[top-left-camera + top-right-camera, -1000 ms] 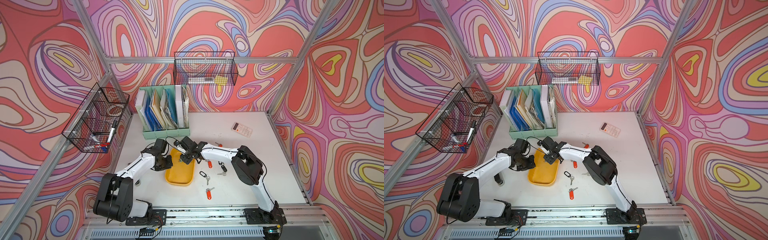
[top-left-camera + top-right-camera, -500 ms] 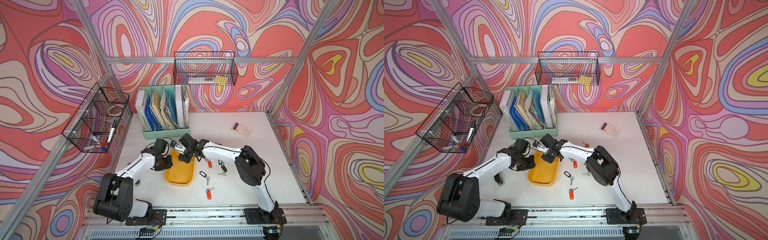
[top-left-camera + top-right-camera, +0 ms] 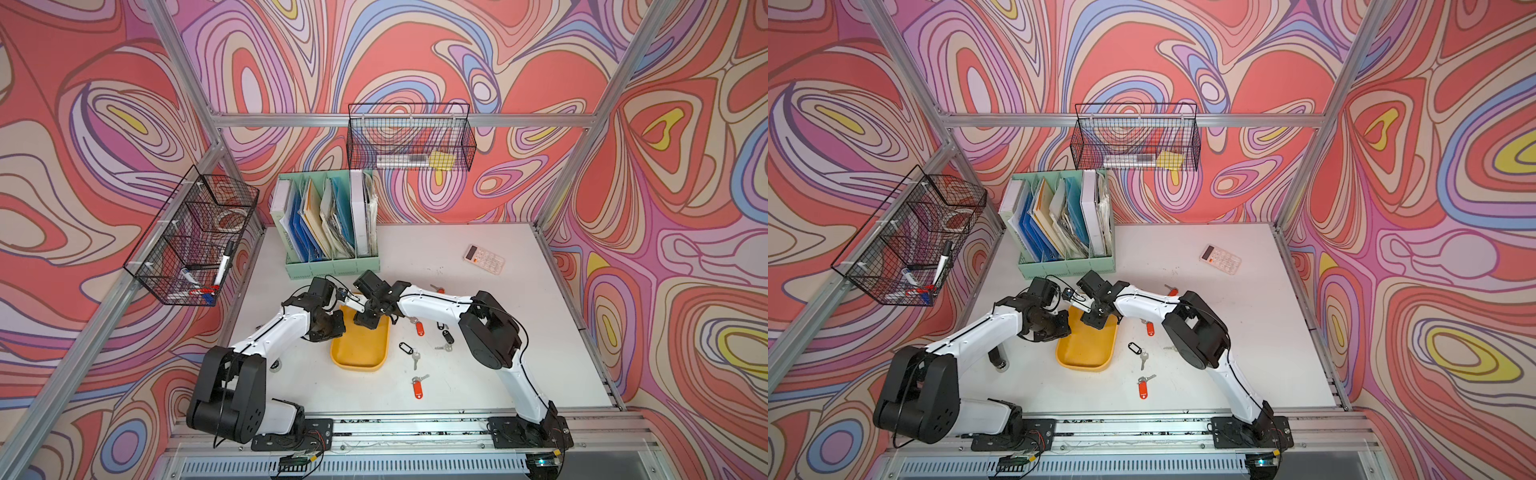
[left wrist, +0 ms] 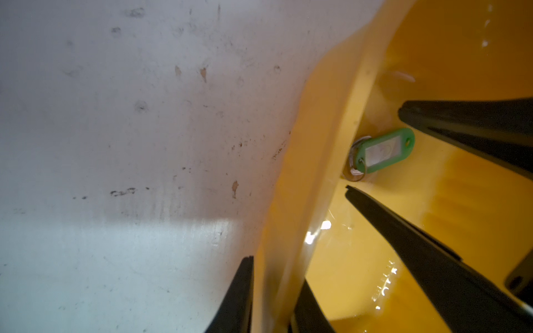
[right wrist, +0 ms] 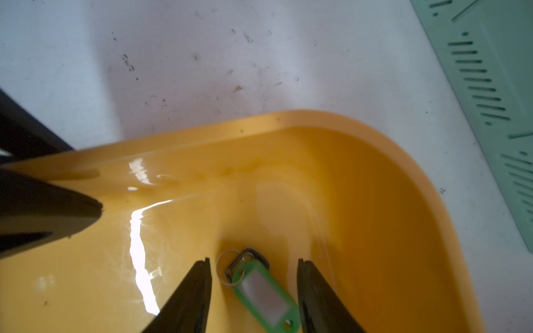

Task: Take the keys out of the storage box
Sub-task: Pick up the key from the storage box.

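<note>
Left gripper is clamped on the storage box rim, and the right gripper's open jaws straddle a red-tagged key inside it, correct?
Not quite: the tag is green, not red. The right wrist view shows the right gripper open, straddling a green-tagged key inside the storage box. The left gripper does clamp the rim.

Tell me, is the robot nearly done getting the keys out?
Nearly. Several keys already lie on the table. The left gripper pinches the storage box rim while the open right gripper straddles the green-tagged key, the only one visible inside. Left: lifting it out.
</note>
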{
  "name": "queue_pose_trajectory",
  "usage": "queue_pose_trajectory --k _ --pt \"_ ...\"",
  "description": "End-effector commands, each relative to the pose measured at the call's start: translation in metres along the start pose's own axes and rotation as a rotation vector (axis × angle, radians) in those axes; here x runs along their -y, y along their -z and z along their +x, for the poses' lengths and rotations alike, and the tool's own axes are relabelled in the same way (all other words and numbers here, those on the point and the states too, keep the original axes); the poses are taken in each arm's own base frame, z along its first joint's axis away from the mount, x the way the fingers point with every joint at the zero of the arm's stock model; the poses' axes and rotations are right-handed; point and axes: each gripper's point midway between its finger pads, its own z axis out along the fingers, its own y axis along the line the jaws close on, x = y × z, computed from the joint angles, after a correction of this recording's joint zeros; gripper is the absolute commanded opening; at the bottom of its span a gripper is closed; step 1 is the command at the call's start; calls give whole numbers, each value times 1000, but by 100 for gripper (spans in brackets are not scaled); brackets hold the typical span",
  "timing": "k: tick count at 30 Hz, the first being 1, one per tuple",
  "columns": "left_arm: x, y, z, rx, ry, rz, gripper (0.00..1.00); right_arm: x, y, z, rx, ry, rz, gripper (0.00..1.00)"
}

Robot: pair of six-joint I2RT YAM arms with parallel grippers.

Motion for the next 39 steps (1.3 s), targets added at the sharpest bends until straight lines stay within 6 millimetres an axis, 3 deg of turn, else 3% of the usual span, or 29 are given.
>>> queue_pose_trajectory --k 1,9,17,21,30,39 --pt "0 1 -1 3 9 8 23 -7 -9 -3 -6 37 -11 52" --pt "0 2 -2 5 9 6 23 -6 -18 7 -42 52 6 51" --pt "0 3 -2 7 9 2 23 -7 -28 22 -90 54 8 39" --pt "-1 3 -1 4 13 -2 23 -6 -30 27 -107 48 13 27" --pt "-1 5 -2 10 11 -2 23 4 -23 14 -75 14 56 1" --pt "-2 6 -1 13 10 -8 23 18 -4 -5 -15 -35 102 0"
